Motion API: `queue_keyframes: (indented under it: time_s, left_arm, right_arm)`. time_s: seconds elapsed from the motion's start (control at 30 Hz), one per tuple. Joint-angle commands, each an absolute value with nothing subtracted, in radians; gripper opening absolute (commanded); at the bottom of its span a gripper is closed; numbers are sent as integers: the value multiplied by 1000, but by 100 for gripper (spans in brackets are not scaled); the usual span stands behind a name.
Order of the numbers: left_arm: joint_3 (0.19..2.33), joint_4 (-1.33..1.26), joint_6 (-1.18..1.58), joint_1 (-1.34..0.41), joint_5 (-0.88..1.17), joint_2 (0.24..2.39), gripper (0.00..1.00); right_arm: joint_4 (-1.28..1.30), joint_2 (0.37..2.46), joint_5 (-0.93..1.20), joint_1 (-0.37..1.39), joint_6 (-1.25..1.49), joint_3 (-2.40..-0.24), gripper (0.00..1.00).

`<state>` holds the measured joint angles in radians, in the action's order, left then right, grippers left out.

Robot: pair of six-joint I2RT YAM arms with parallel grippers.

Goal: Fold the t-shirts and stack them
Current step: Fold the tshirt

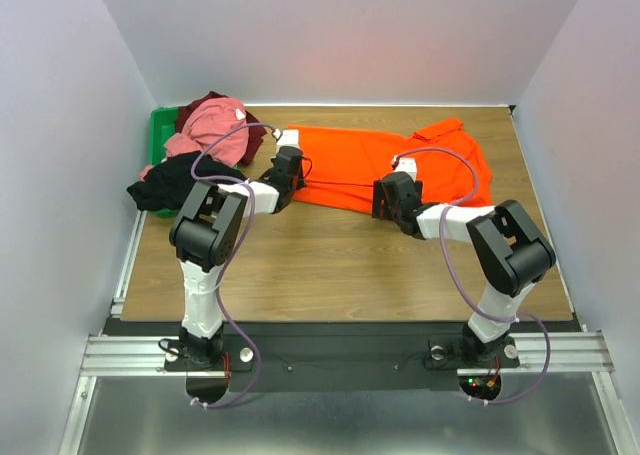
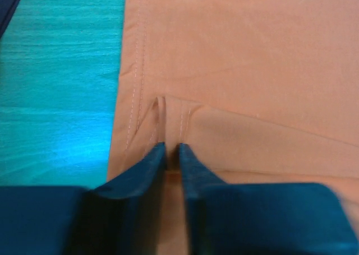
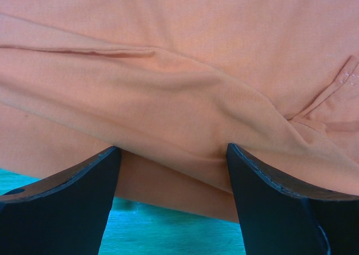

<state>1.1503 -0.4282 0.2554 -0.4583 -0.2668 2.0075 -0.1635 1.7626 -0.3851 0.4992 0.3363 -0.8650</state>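
The left arm point(image 1: 208, 237) rises from its base at the near edge of the desk point(image 1: 330, 265), bends at a high elbow and reaches forward and to the right, its wrist tipped down over the left edge of the orange t-shirt point(image 1: 400, 155). The left pincer point(image 1: 290, 162) sits right at that edge. In the left wrist view its two fingers stand almost together, with only a thin slit between the tips, and a folded corner of the stitched hem lies in that slit, so the left pincer point(image 2: 172, 151) is clamped on the orange t-shirt point(image 2: 252, 53). The bare desk point(image 2: 56, 70) shows just to the left of the cloth.

The right arm point(image 1: 508, 250) also rises to a raised elbow, then stretches its forearm leftward and low to the near hem of the same shirt. The right pincer point(image 1: 387, 199) stands wide apart. In the right wrist view its fingers straddle a soft ridge of the orange t-shirt point(image 3: 168, 70) without gripping it, at the right pincer point(image 3: 174, 154).

The orange t-shirt lies spread flat across the far middle of the desk, its collar toward the right. At the far left corner a pink t-shirt point(image 1: 215, 125), a maroon t-shirt point(image 1: 193, 110) and a black t-shirt point(image 1: 170, 180) lie heaped over a green bin point(image 1: 157, 135).
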Motion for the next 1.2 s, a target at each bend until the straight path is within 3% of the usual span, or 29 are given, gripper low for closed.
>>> queue_keyframes:
  time_s: [0.0, 0.03, 0.07, 0.47, 1.17]
  left_arm:
    - [1198, -437, 241, -463, -285, 2011, 17]
    - [1201, -431, 241, -463, -282, 2013, 5]
    - [1206, -430, 241, -462, -282, 2014, 0]
    - [1259, -365, 281, -442, -270, 1950, 0]
    - [1514, -206, 278, -350, -183, 2101, 0]
  right_arm:
    - [-94, 1790, -379, 512, 347, -867, 82]
    - [-92, 1790, -382, 511, 348, -868, 82]
    - [-92, 1790, -383, 512, 347, -867, 82]
    - [-91, 1796, -387, 512, 345, -870, 82]
    - [-84, 1818, -394, 511, 338, -885, 82]
